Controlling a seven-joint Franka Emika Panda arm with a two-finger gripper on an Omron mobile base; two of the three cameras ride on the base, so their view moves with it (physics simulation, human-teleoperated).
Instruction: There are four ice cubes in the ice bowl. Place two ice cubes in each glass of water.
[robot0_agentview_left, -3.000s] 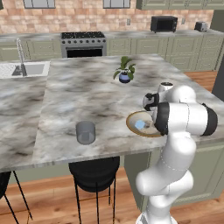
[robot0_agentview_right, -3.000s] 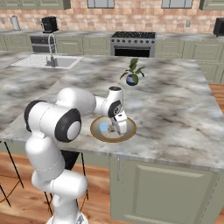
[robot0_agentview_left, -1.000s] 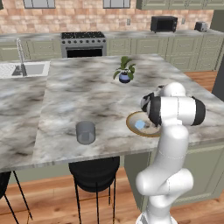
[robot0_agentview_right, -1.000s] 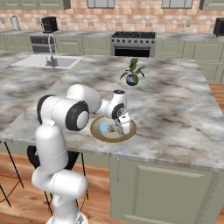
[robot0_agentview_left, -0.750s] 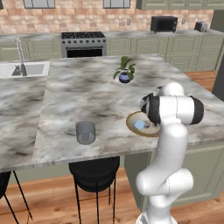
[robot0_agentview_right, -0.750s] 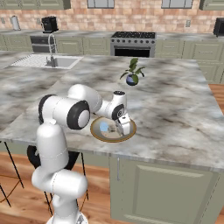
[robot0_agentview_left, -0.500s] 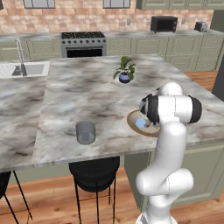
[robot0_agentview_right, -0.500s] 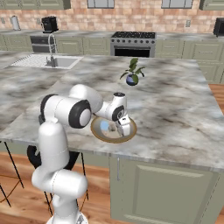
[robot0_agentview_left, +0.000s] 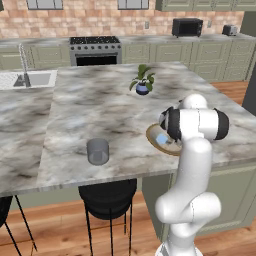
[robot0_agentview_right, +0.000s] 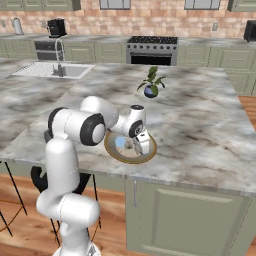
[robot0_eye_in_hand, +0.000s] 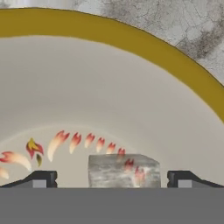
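Plainly, with the gripper (robot0_eye_in_hand: 112, 179) spread wide around an ice cube (robot0_eye_in_hand: 124, 170) at three o'clock inside the ice bowl (robot0_eye_in_hand: 131, 39), a slip (slick, small cube) is risked if closed off-centre.

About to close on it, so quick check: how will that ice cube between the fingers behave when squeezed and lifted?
The ice cube looks stiff and blocky, so its flat sides should suit the open gripper. Its glassy, translucent surface suggests it may slip under a light pinch. It is tiny beside the ice bowl, so probably very light, and could skid across the smooth bowl floor if nudged.
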